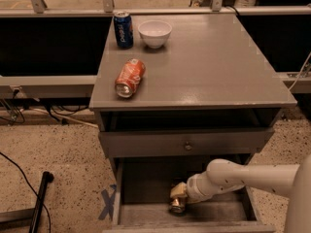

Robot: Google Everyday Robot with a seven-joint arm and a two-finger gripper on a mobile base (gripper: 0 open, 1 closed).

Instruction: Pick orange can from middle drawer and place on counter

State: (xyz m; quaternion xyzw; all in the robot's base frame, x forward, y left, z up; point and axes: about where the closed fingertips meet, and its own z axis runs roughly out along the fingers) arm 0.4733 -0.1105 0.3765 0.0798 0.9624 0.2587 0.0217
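Observation:
A drawer (pixel 146 183) is pulled out at the bottom of the grey cabinet. The orange can (pixel 177 206), dark bronze with gold print and a silver end, is inside it near the front centre. My gripper (pixel 179 196) reaches in from the right on a white arm and is closing on the orange can, low over the drawer floor. The counter (pixel 209 67) is the broad grey top above.
On the counter, a bright orange-red can (pixel 129 77) lies on its side at the front left. A blue can (pixel 123 29) and a white bowl (pixel 154 34) stand at the back left. A shut drawer front with a knob (pixel 187 143) overhangs the open drawer. A black pole (pixel 41 198) lies on the floor at the left.

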